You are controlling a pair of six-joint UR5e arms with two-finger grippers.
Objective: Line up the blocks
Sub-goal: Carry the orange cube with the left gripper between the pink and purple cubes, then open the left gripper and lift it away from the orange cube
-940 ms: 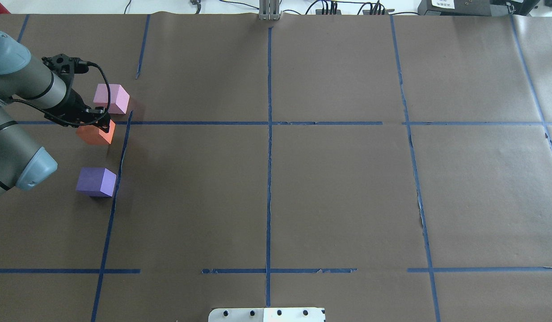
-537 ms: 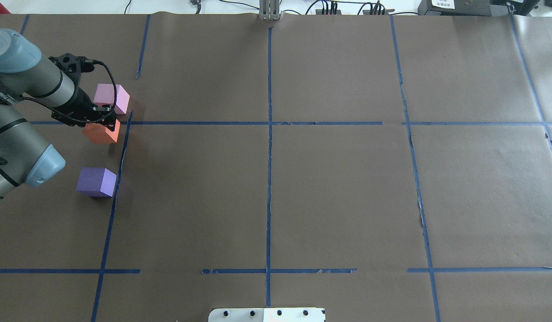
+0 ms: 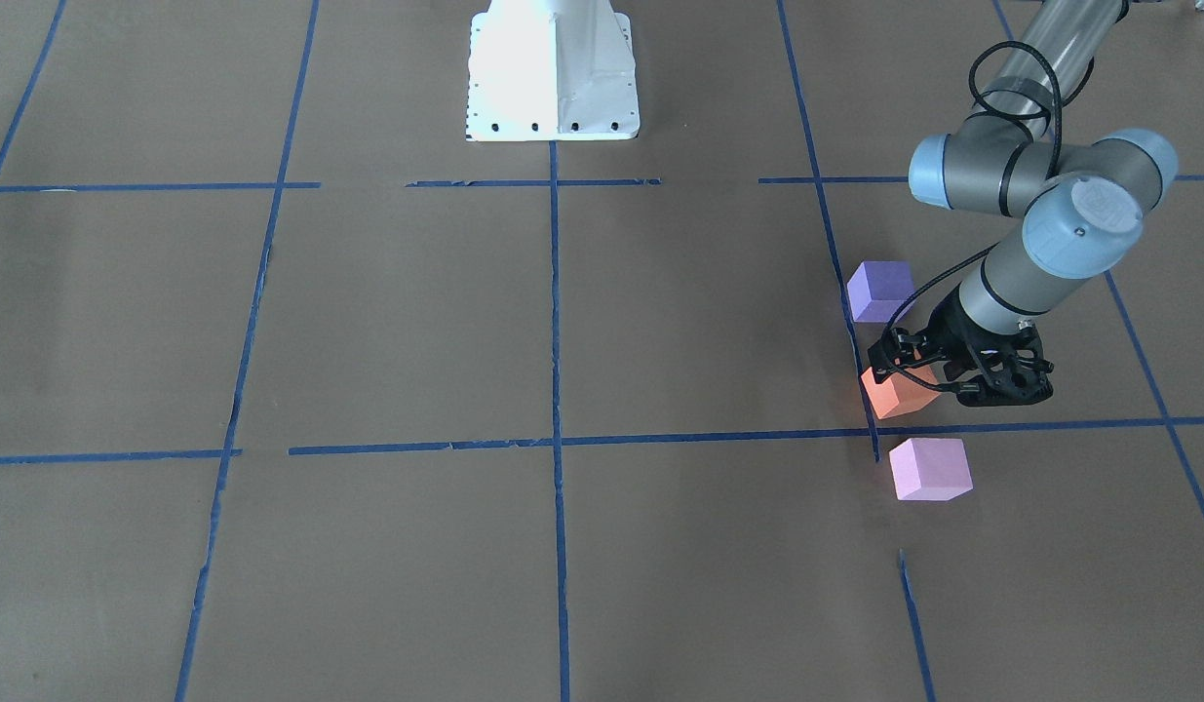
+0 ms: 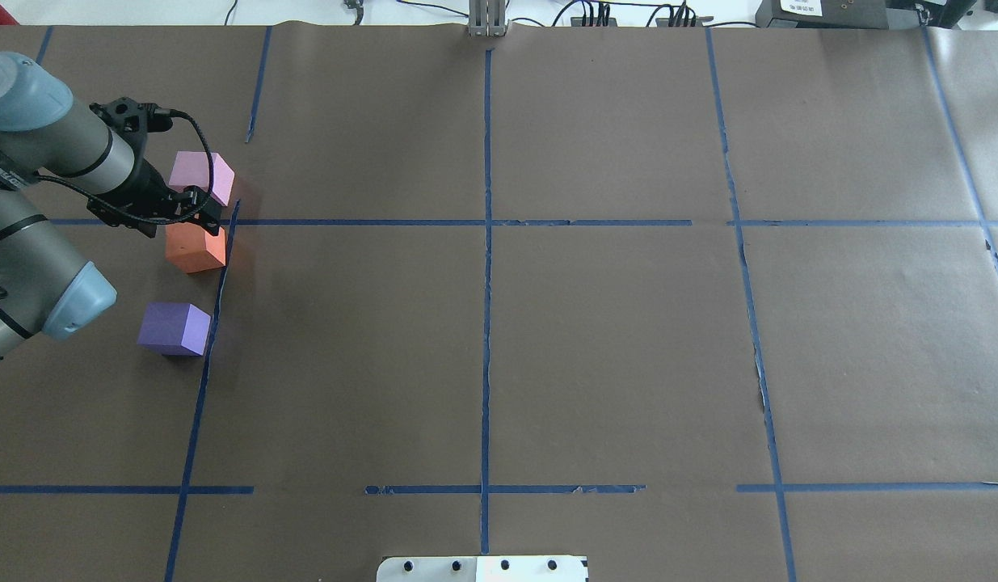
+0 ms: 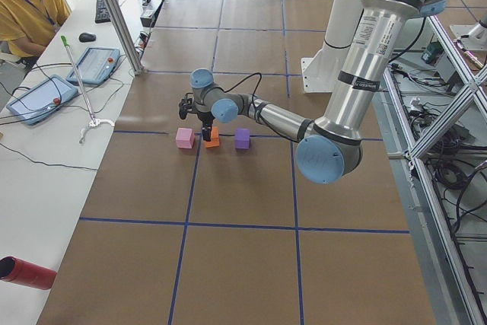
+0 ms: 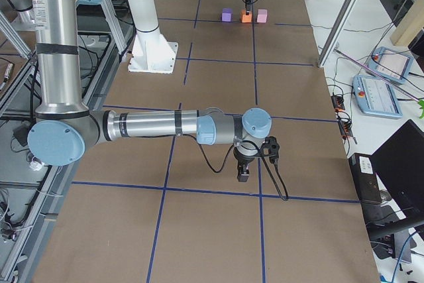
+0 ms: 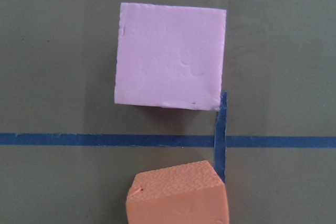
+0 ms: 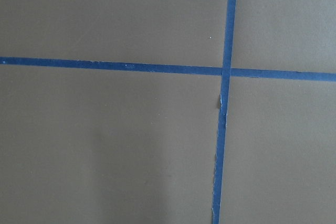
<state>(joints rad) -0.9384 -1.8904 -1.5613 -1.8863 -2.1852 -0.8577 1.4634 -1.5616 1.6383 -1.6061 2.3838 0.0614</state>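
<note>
Where blue tape (image 4: 486, 323) is laid over brown paper (image 4: 612, 347), the matte violet cube (image 4: 174, 327) is seen nearest; beyond it the grainy orange cube (image 4: 195, 247) is beneath the open left gripper (image 4: 198, 214); the smooth pink cube (image 4: 201, 176) is seen farthest; whether the right gripper (image 6: 243, 175) is closed cannot be told.

3 blocks (image 4: 195, 248) in row, prob. not touching.

Left gripper (image 3: 909, 374) pointed down, open above orange block (image 3: 894, 396); right gripper (image 6: 244, 175) low, pointed down
</note>
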